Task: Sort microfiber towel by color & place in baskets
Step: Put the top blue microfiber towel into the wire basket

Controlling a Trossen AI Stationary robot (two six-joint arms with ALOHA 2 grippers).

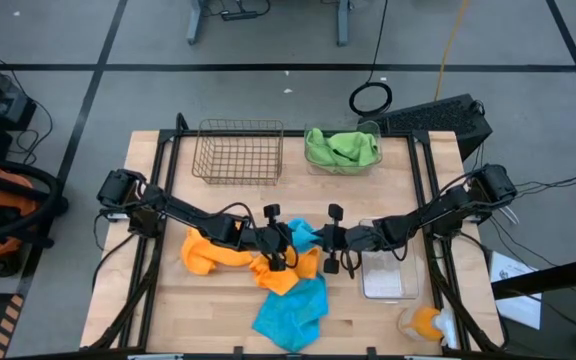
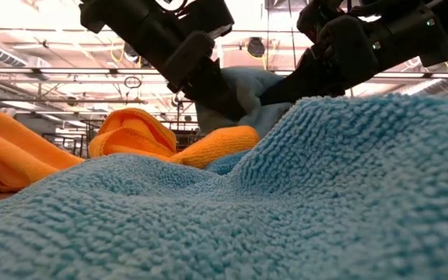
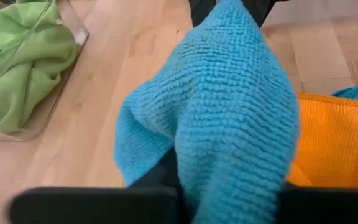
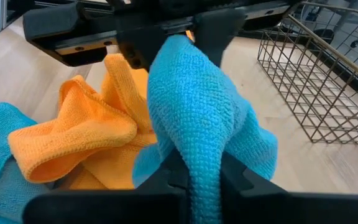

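A blue towel (image 1: 306, 236) is stretched between my two grippers at the table's middle. My left gripper (image 1: 286, 238) is shut on its left end and my right gripper (image 1: 326, 238) on its right end. In the low view the held towel (image 2: 243, 89) sits above the pile. Orange towels (image 1: 208, 250) lie on the table under and left of the grippers. A second blue towel (image 1: 293, 312) lies toward the near edge. The wire basket (image 1: 238, 152) and a clear bin (image 1: 372, 130) holding a green towel (image 1: 343, 148) stand at the far edge. Another clear bin (image 1: 388, 275) sits right of the grippers. My left gripper pinches the blue towel's left end (image 3: 229, 155) between its two fingers, coming slanted down from the table's left. The cloth bunches in folds over the fingers, so the layers cannot be counted. My right gripper pinches the towel's right end (image 4: 197, 143) between its fingers, coming level from the table's right. The towel spans the short gap between the grippers, above the orange towels.
An orange thing (image 1: 423, 320) lies at the near right corner beside the clear bin. Bare wood shows between the baskets and the towel pile and along the near left part. A black frame runs along both table sides.
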